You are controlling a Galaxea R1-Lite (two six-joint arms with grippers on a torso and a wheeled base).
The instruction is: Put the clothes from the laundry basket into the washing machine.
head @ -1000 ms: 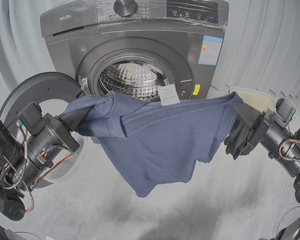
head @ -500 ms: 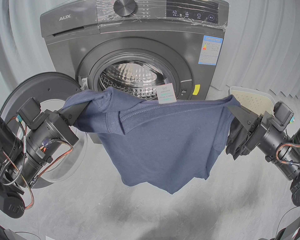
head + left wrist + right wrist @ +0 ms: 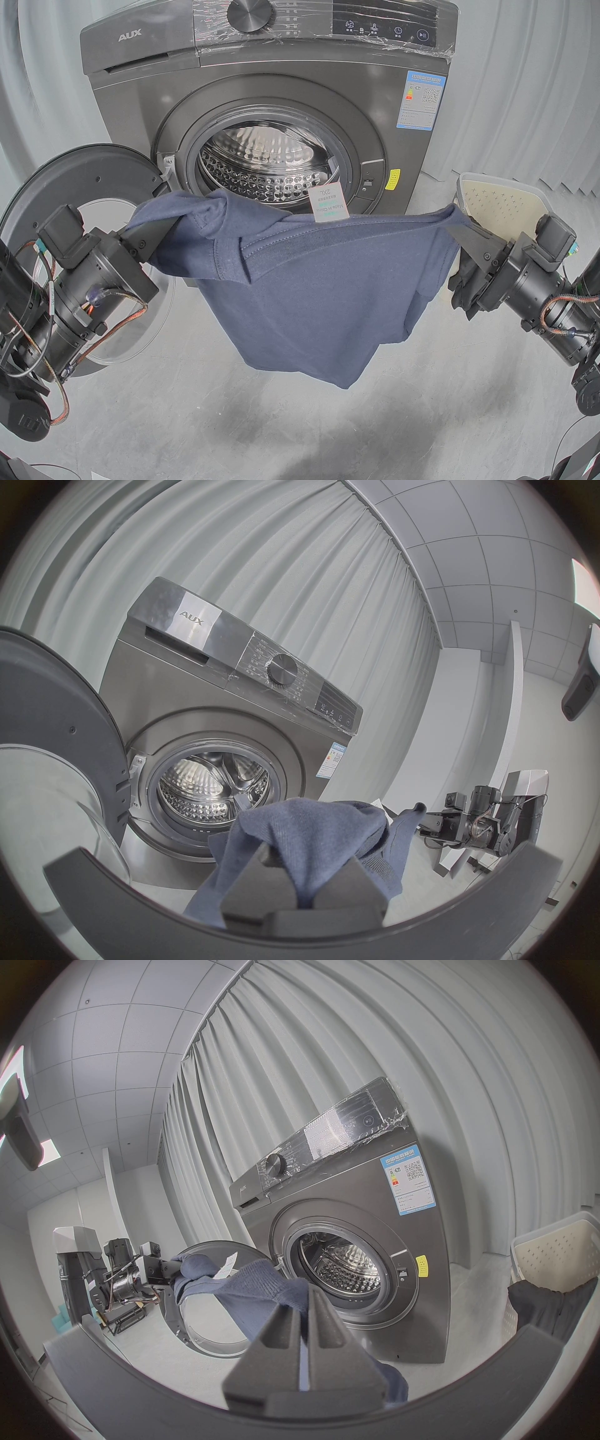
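Navy shirt (image 3: 325,275) held spread between 2 grippers in front of the open washing machine (image 3: 269,81).
The left gripper (image 3: 164,224) and right gripper (image 3: 467,232) each clamp 1 shirt edge, and its body hangs above the floor. The right wrist view adds a black garment (image 3: 550,1307) draped over the laundry basket (image 3: 556,1254) rim. Farther back, the shirt's top edge crosses the drum (image 3: 269,156) opening's lower lip, and the door (image 3: 75,181) stands open at left.

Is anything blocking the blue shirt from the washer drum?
Nothing visible. The door stands open at the left, the drum mouth is unblocked, and the shirt hangs before it, held by the left gripper and right gripper.
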